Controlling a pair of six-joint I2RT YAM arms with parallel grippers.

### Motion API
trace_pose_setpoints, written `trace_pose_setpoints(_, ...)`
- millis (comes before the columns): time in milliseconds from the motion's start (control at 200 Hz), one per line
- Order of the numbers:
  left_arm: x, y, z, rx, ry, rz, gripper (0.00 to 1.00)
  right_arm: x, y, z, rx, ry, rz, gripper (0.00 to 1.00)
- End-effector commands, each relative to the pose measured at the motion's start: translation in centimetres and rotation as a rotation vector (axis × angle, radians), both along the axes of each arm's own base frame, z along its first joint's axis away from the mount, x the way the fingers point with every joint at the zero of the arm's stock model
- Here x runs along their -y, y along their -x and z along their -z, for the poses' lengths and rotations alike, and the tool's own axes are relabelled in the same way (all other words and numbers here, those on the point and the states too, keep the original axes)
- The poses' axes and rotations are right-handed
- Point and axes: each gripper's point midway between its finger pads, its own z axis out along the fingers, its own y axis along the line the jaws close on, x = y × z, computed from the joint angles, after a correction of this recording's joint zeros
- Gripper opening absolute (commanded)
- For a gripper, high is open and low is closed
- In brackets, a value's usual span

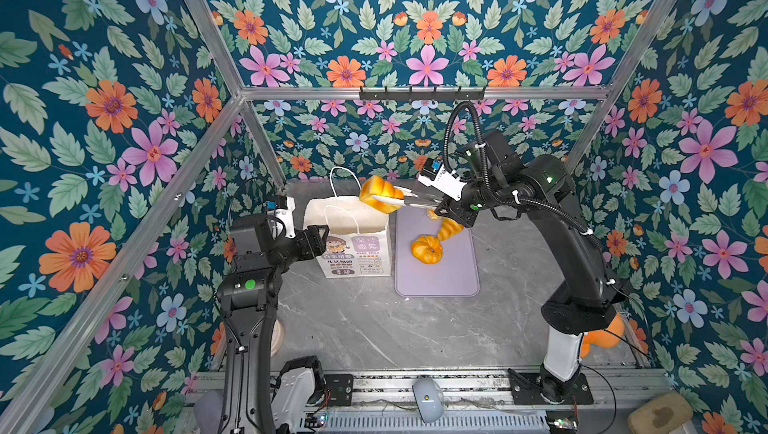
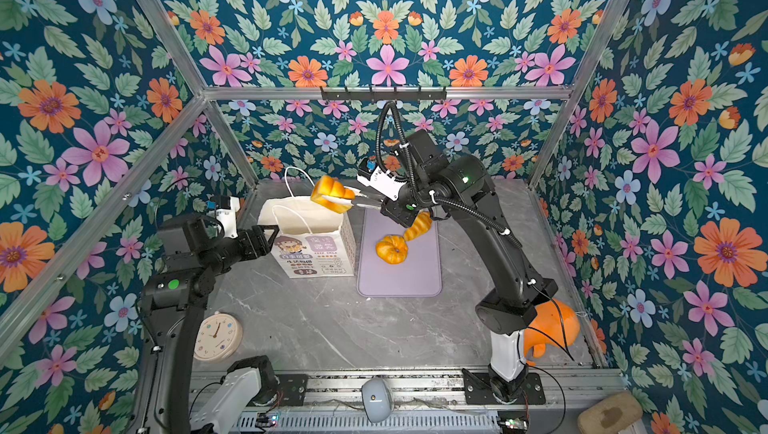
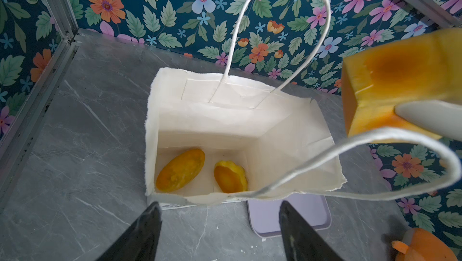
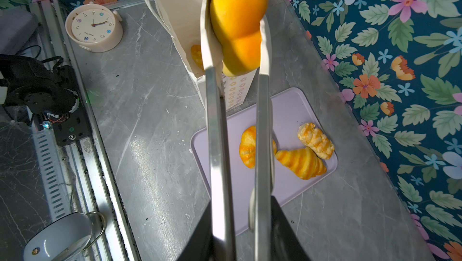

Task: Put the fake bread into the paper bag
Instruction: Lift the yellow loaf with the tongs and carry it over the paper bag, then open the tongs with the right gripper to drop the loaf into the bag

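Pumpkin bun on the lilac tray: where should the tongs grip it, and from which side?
Close the tongs across the pumpkin bun at its widest middle, coming down from above: it sits flat, dimple up, evenly round. Avoid the side by the croissant.

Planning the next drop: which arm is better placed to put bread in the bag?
Right. The right gripper holds tongs gripping the block loaf by the paper bag's open top; the left gripper is open, empty, beside the bag.
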Motion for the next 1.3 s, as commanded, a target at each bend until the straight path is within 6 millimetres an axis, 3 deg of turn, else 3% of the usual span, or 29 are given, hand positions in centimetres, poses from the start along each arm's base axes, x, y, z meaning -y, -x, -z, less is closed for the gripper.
trace_pose_setpoints(0, 0.1, 0.1, -0.3, 0.009, -0.001, 0.006, 0.75, -1.3, 0.0, -0.8, 0.028, -0.039, -0.049, 0.22)
trace_pose_setpoints(655, 0.0, 0.3, -0.2, 0.004, -0.005, 0.000, 0.75, -4.0, -1.4, 2.0, -0.013, -0.014, -0.090, 0.22)
trace_pose_setpoints(940, 0.1, 0.3, 0.0, 0.000, -0.003, 0.003, 0.75, -5.2, -2.0, 4.9, -0.057, 0.044, -0.103, 0.24)
trace_pose_setpoints(1290, 0.0, 0.4, 0.1, -0.001, -0.010, -0.001, 0.75, -6.1, -2.0, 5.2, -0.058, 0.037, -0.109, 0.27)
